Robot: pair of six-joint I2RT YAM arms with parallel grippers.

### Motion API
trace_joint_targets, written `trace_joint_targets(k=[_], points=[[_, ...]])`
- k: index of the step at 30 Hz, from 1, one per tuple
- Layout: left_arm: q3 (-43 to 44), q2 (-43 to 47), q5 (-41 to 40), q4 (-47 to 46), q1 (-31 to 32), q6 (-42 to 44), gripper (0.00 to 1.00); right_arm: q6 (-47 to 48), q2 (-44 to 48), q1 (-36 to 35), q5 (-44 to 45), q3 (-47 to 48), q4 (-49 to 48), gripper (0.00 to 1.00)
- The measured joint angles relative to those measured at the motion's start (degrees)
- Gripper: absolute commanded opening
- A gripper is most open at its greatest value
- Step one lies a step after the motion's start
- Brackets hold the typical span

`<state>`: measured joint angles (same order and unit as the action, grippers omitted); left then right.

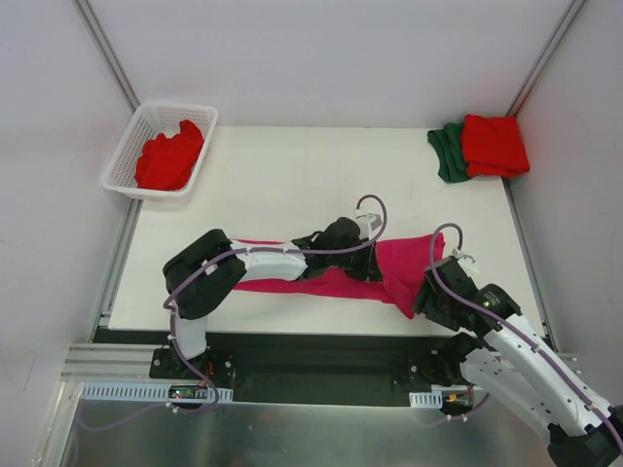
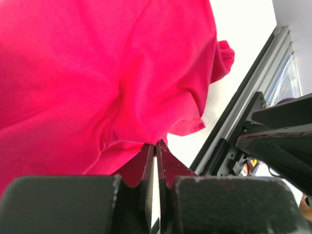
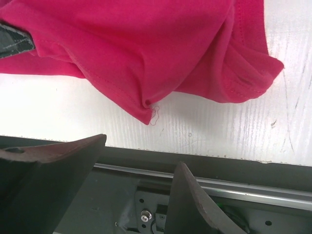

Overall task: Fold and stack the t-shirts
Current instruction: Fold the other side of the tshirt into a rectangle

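A magenta-pink t-shirt (image 1: 394,265) lies crumpled along the table's front edge; it also fills the left wrist view (image 2: 97,73) and the top of the right wrist view (image 3: 146,44). My left gripper (image 1: 375,265) reaches across it, and its jaws (image 2: 156,144) are pinched shut on a fold of the pink cloth. My right gripper (image 1: 428,297) is open and empty (image 3: 141,151) just off the table's front edge, below a corner of the shirt. A folded red t-shirt (image 1: 494,144) lies on a folded dark green t-shirt (image 1: 447,153) at the back right. Another red t-shirt (image 1: 170,158) sits in the basket.
A white lattice basket (image 1: 131,146) stands at the back left corner. The table's front edge and a metal rail (image 3: 234,187) run right under my right gripper. Grey walls enclose the table on three sides.
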<state>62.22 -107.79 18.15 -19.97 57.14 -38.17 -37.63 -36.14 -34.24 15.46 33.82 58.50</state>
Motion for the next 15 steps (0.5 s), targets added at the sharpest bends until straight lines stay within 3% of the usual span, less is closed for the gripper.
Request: trace_joint_targets(k=[15], points=[[1.5, -0.9, 0.4, 0.4, -0.7, 0.1, 0.0, 1.0, -4.3, -0.1, -1.9, -3.3, -7.1, 0.6]])
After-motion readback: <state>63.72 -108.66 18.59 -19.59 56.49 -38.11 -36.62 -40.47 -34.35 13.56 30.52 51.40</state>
